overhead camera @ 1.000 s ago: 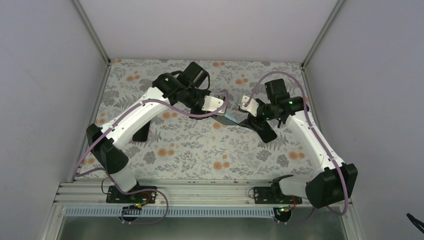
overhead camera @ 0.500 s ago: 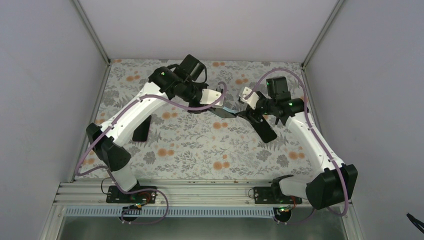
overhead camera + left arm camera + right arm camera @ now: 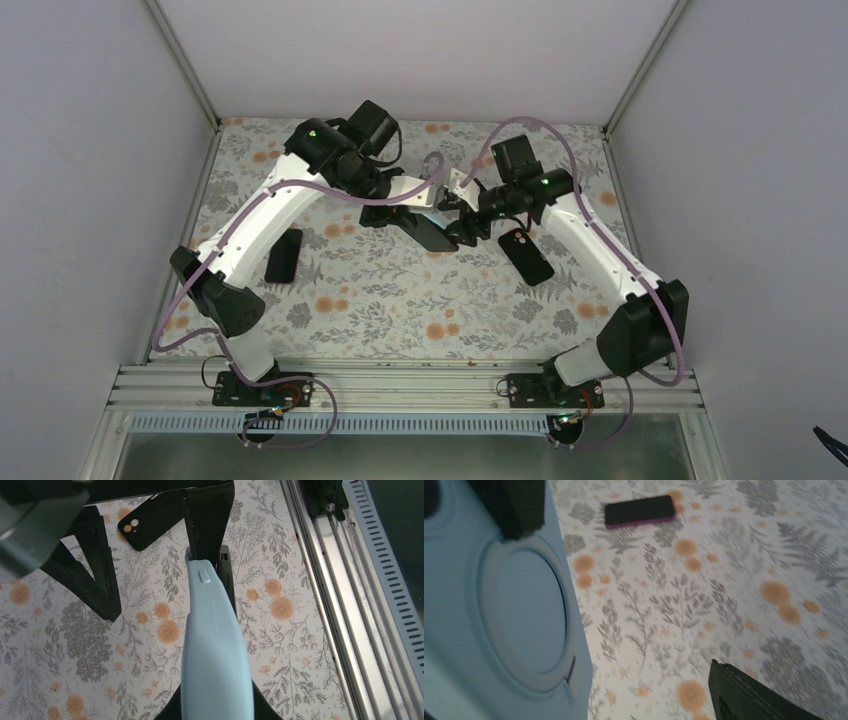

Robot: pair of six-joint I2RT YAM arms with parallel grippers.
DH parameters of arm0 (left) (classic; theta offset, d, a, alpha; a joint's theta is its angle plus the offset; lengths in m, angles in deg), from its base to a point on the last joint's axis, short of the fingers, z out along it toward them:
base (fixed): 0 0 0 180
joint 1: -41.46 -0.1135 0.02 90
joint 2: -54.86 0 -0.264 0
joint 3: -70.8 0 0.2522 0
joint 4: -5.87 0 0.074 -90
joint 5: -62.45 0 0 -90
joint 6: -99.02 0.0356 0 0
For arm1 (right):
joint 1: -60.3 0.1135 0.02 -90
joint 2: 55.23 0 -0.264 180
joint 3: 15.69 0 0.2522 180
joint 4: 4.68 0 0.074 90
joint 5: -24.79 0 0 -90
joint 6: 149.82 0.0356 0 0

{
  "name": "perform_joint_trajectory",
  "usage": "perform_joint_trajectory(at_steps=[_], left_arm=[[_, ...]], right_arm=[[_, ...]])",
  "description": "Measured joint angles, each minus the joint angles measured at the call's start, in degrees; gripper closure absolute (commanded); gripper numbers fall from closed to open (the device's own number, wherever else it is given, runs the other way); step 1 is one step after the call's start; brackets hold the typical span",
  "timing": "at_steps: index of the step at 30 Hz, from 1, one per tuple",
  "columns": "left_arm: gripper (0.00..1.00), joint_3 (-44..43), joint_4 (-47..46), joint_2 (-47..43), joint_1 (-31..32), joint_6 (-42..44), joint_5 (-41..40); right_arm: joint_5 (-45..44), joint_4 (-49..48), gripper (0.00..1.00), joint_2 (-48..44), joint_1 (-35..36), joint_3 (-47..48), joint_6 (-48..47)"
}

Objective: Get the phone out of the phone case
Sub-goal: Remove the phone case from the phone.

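place: lab test cell | evidence: plain grey walls (image 3: 90,150), aluminium rail (image 3: 400,378), floral tabletop (image 3: 400,295)

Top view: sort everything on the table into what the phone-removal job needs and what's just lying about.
Job in hand: light blue phone case; dark phone apparently inside it; left gripper clamping the case; right gripper open, one finger at the case's end.

Lying about: black phone with magenta edge, left side; black case, right side.
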Motion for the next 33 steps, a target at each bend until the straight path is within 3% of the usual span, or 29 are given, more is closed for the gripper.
perform_joint_trajectory(at_steps=[4,6,8,9,10,12,15,16,17,20,25,33], left_arm=[[0.98,0.1,0.8,-1.3,-1.8,-0.5,1.1],[0.98,0.6,0.8,-2.2,-2.8,-1.3,1.0],[0.97,1.3,0.9,-3.1,-4.0,-2.1,1.2],[0.95,1.7,0.8,-3.5,-4.6,-2.4,1.3],[0.87,2.1,0.6,-3.8,-5.2,-2.9,1.1],[0.55,2.6,-0.4,-4.0,-6.1,-3.7,-0.2],[0.28,3.3,-7.7,-3.6,-6.5,-4.4,-0.9],[0.08,4.0,-9.8,-3.6,-6.0,-4.5,-0.7],[0.01,5.4,-12.9,-4.2,-5.6,-5.0,-1.2],[0.0,12.1,-24.0,-8.2,-5.6,-5.4,-3.2],[0.0,20.7,-40.5,-14.0,-5.1,-8.2,-7.2],[0.0,28.3,-68.1,-16.8,-2.8,-13.2,-21.8]], right_arm=[[4.7,5.6,0.28,5.4,1.1,7.4,-1.6],[6.1,7.1,0.37,7.7,1.7,10.4,-2.6],[7.5,8.0,0.65,9.6,2.6,12.5,-3.1],[8.1,8.3,0.9,10.4,3.0,13.2,-3.2],[8.6,8.5,0.96,11.0,3.4,13.7,-3.2],[9.1,9.0,0.97,12.1,4.2,14.6,-2.8],[11.7,8.6,0.97,13.4,4.8,15.7,0.6],[11.9,7.8,0.97,13.5,4.8,15.9,1.4],[11.6,8.2,0.97,13.4,4.7,15.9,2.4],[11.3,6.5,0.97,12.7,3.3,15.5,5.9],[8.1,-5.7,0.97,7.2,-2.6,10.6,15.1],[-10.3,-19.3,0.97,9.1,-7.6,15.8,30.9]])
